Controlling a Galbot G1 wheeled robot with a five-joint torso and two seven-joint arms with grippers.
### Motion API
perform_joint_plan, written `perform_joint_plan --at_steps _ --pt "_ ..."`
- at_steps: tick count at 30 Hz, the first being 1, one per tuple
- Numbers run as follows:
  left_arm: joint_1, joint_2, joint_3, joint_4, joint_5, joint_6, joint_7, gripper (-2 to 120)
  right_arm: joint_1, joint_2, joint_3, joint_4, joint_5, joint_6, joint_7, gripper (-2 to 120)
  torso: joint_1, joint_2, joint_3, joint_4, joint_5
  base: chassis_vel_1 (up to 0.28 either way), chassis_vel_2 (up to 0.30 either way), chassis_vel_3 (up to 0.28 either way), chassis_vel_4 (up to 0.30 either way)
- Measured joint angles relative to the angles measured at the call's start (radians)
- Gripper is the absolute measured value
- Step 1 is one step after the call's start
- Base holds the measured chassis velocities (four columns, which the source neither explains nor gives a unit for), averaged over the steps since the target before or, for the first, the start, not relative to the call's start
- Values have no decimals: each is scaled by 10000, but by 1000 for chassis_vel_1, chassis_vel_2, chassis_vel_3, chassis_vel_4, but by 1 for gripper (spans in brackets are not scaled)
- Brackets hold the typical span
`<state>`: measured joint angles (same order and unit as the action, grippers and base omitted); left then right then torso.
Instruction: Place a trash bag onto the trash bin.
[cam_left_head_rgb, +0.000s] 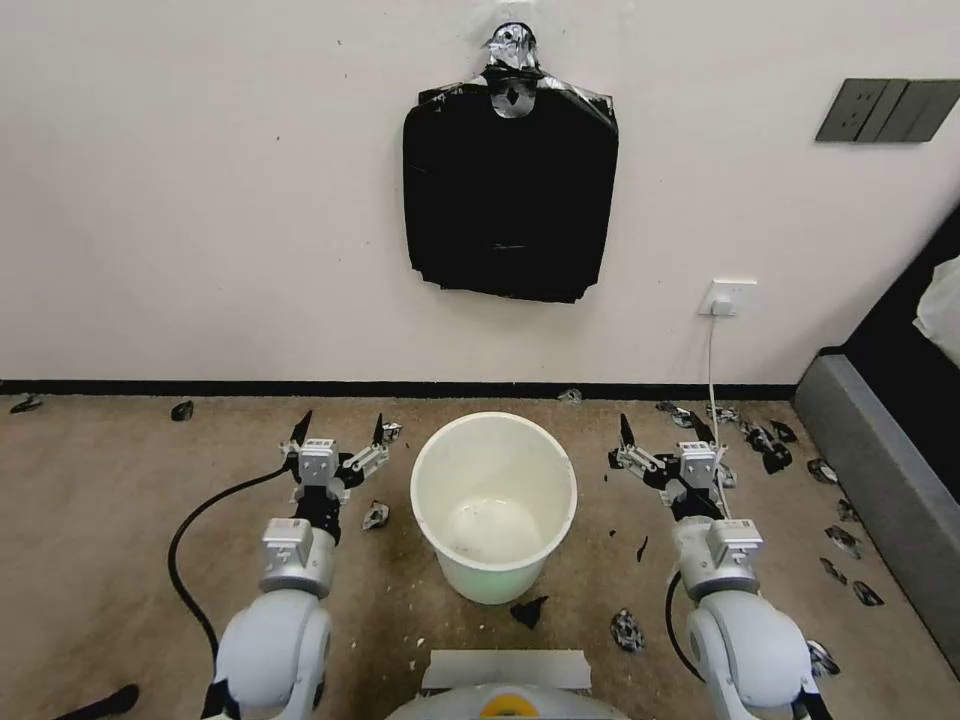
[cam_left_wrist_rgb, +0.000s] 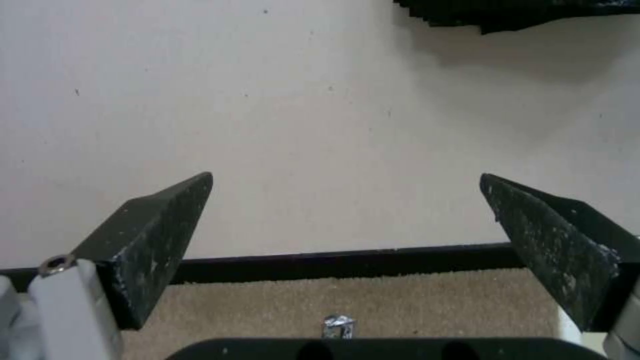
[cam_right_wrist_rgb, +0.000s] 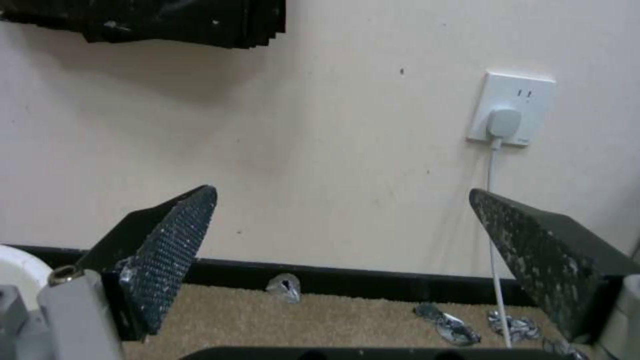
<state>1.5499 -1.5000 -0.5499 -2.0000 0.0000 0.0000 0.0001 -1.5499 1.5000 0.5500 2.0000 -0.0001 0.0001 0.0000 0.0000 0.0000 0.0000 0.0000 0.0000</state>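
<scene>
I am holding my left gripper (cam_left_head_rgb: 340, 428) well above the carpet (cam_left_head_rgb: 120, 520) in the lower left of the head view, its two black wedge-shaped fingers (cam_left_wrist_rgb: 157, 235) spread wide with nothing between them. My right gripper (cam_left_head_rgb: 662, 430) is mirroring it in the lower right, its jaws equally wide apart and empty; the right fingers (cam_right_wrist_rgb: 170, 250) are showing a fine cross-hatched pad flecked with pale specks.

The trash bin (cam_left_head_rgb: 494, 505) is standing upright between my two grippers, in the lower centre of the head view: a round, smooth white plastic bucket with a rolled rim, tapering downward, unlined inside. Its white edge (cam_right_wrist_rgb: 17, 275) is peeking in at the lower left of the right wrist view.

A flat, squarish black bundle of bags (cam_left_head_rgb: 510, 200) is hanging on the cream wall in the upper centre, with a silvery crinkled top. I cannot tell any single trash bag apart from that bundle. Small glossy black scraps (cam_left_head_rgb: 770, 450) are lying scattered on the nubby beige carpet at right. A white wall socket (cam_right_wrist_rgb: 512, 110) with a plugged cord is sitting in the upper right of the right wrist view.
</scene>
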Motion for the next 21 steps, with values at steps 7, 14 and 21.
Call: perform_joint_plan --at_steps 7,14,21 --pt "0 0 0 0 0 0 0 100 0 0 0 0 0 0 0 100 0 0 0 0 0 0 0 0 0" --pt "0 0 -1 0 0 0 0 100 0 0 0 0 0 0 0 100 0 0 0 0 0 0 0 0 0" --pt "0 0 0 0 0 0 0 100 0 0 0 0 0 0 0 100 0 1 0 0 0 0 0 0 0"
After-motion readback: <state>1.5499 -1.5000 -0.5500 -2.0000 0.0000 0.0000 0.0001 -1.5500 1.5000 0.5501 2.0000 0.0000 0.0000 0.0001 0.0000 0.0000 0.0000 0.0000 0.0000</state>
